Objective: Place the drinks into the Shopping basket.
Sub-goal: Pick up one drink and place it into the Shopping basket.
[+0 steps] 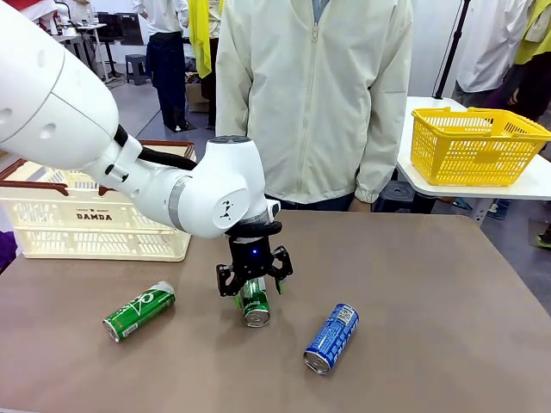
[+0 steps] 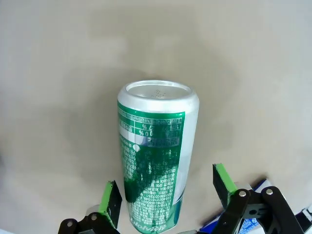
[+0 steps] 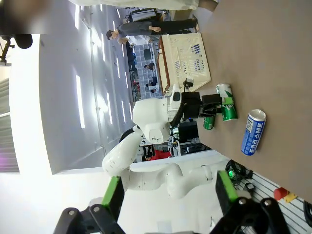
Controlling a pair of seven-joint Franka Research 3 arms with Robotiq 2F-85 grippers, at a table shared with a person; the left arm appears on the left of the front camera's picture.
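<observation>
Three drinks lie on their sides on the brown table. My left gripper (image 1: 254, 277) stands low over the middle one, a green can (image 1: 255, 303), and is open. In the left wrist view the same green can (image 2: 156, 151) lies between the green pads (image 2: 111, 201), its silver top pointing away; the gripper (image 2: 166, 191) is not closed on it. A second green can (image 1: 139, 311) lies to the left, and a blue can (image 1: 331, 337) to the right. The Shopping basket (image 1: 95, 215) stands at the table's back left. My right gripper (image 3: 169, 192) is open with nothing between its fingers, looking from afar at the blue can (image 3: 253, 131).
A person in a pale jacket (image 1: 314, 95) stands at the far side of the table. A yellow mesh basket (image 1: 476, 146) sits on a separate white table at the right. My left arm's white elbow (image 1: 215, 189) hangs over the table's middle left.
</observation>
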